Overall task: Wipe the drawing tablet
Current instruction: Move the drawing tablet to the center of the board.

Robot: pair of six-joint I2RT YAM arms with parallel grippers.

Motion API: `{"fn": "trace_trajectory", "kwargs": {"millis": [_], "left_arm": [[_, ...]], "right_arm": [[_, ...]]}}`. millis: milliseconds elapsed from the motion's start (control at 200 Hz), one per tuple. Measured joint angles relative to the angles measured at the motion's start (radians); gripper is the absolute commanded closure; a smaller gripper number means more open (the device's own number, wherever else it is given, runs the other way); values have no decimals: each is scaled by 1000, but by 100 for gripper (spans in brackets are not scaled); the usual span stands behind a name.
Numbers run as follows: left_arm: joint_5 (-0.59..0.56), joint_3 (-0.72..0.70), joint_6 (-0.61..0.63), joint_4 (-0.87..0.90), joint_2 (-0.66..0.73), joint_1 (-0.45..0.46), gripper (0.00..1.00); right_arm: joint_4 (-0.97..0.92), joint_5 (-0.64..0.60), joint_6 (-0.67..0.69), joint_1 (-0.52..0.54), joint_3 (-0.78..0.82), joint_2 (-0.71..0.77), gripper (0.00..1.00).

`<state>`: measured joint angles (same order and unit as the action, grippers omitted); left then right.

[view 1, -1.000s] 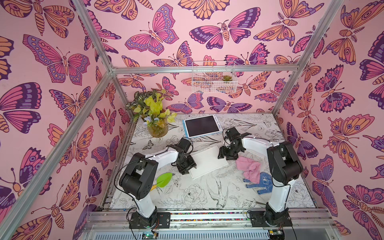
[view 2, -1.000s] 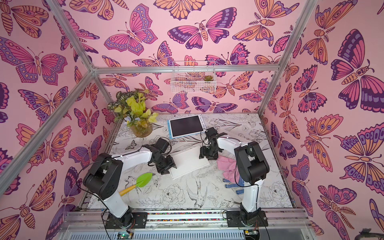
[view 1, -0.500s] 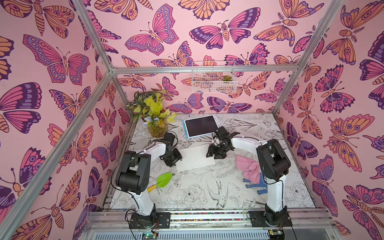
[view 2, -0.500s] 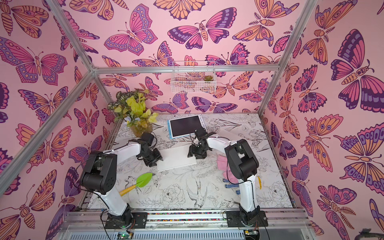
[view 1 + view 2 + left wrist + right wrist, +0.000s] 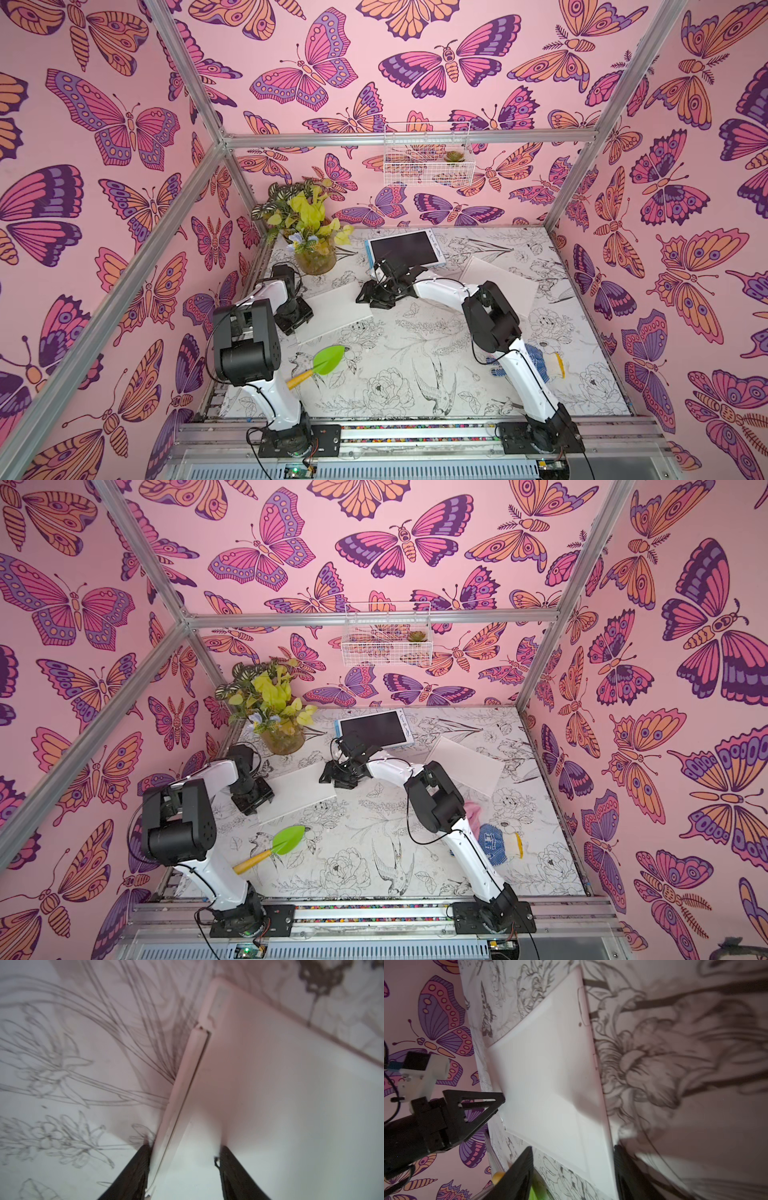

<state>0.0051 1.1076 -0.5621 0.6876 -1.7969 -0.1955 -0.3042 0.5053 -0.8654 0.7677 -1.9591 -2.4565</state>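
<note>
The drawing tablet (image 5: 334, 309) is a flat white slab lying on the printed table left of centre, seen in both top views. A pen slot runs along its edge (image 5: 187, 1084). My left gripper (image 5: 299, 318) stands at its left end, open. One finger is against the outside of that edge and the other is over the top face (image 5: 270, 1095). My right gripper (image 5: 374, 297) is at the far right corner, open, with the corner (image 5: 602, 1157) between its fingers. A pink cloth (image 5: 473, 810) lies on the right, mostly hidden behind my right arm.
A dark-screened tablet (image 5: 403, 249) lies at the back, just behind my right gripper. A plant in a glass vase (image 5: 313, 249) stands at the back left. A green trowel (image 5: 328, 359), a blue-and-white glove (image 5: 544, 363) and a translucent sheet (image 5: 503, 278) lie around.
Both grippers and the white tablet between them have shifted left and toward the back of the table. The right arm now stretches further across, covering most of the pink cloth.
</note>
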Motion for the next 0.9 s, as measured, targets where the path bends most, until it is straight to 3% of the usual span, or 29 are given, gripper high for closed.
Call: {"fn": "trace_trajectory", "kwargs": {"millis": [280, 441, 606, 721, 896], "left_arm": [[2, 29, 21, 20, 56, 21, 38], [98, 102, -35, 17, 146, 162, 38], [169, 150, -118, -12, 156, 315, 38], [182, 150, -163, -10, 145, 338, 38], [256, 192, -236, -68, 74, 389, 43]], "right_arm": [[-63, -4, 81, 3, 3, 23, 37], [-111, -24, 159, -23, 147, 198, 37], [-122, -42, 224, -143, 231, 382, 36], [-123, -53, 261, -236, 242, 412, 37], [-121, -71, 270, -290, 313, 411, 40]]}}
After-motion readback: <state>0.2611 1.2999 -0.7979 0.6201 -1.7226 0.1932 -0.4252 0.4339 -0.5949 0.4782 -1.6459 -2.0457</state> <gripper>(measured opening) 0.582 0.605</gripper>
